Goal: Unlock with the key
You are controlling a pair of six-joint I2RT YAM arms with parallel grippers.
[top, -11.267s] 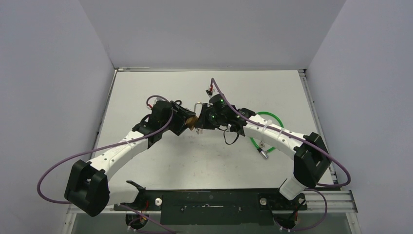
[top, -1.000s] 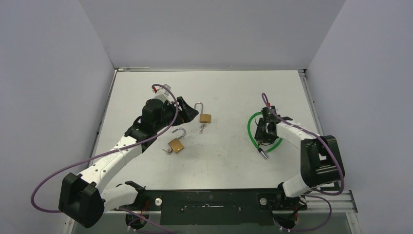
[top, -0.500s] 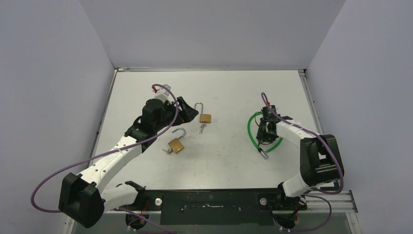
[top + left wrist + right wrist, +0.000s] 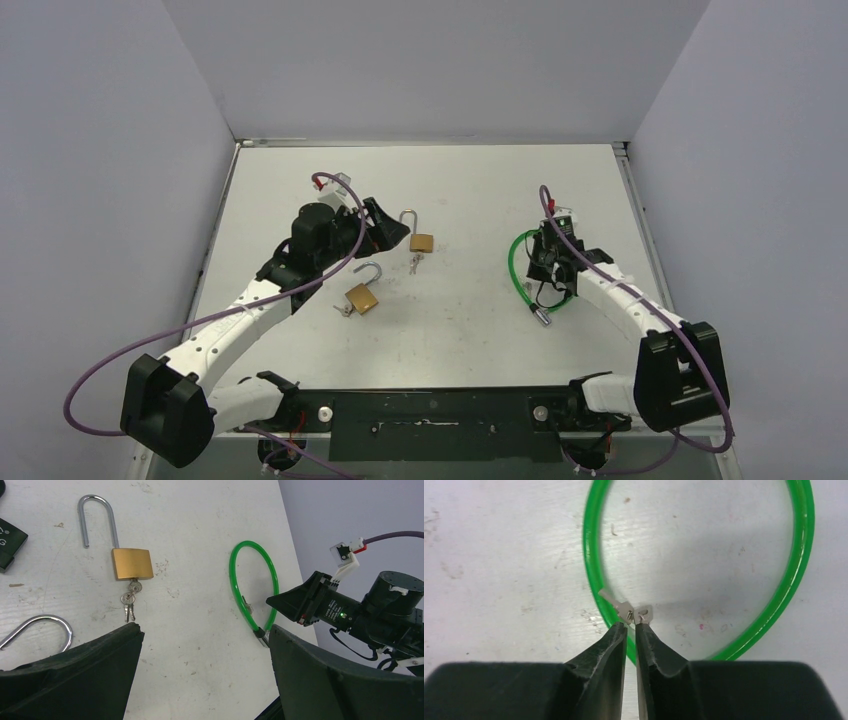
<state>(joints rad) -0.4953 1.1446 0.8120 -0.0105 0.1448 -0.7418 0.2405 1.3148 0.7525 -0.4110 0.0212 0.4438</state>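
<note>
A green cable lock point(image 4: 520, 262) lies looped on the table's right side; in the right wrist view the cable point(image 4: 800, 560) curves round a small bunch of silver keys point(image 4: 634, 613). My right gripper point(image 4: 631, 626) is over the loop. Its fingertips are drawn together to a narrow slit and hover above the key bunch. In the top view those keys show just beside the right gripper point(image 4: 548, 266). My left gripper point(image 4: 203, 630) hangs wide open and holds nothing, just left of a brass padlock point(image 4: 421, 241).
That brass padlock point(image 4: 131, 563) has its shackle swung open and a key bunch point(image 4: 129, 600) hanging from its keyway. A second brass padlock point(image 4: 362, 298), shackle also open, lies nearer the arms. The cable's metal end point(image 4: 541, 316) points toward the near edge.
My right gripper has moved over to the keys inside the green loop, and the right arm's elbow has swung toward the near right. The left arm has stayed put.
</note>
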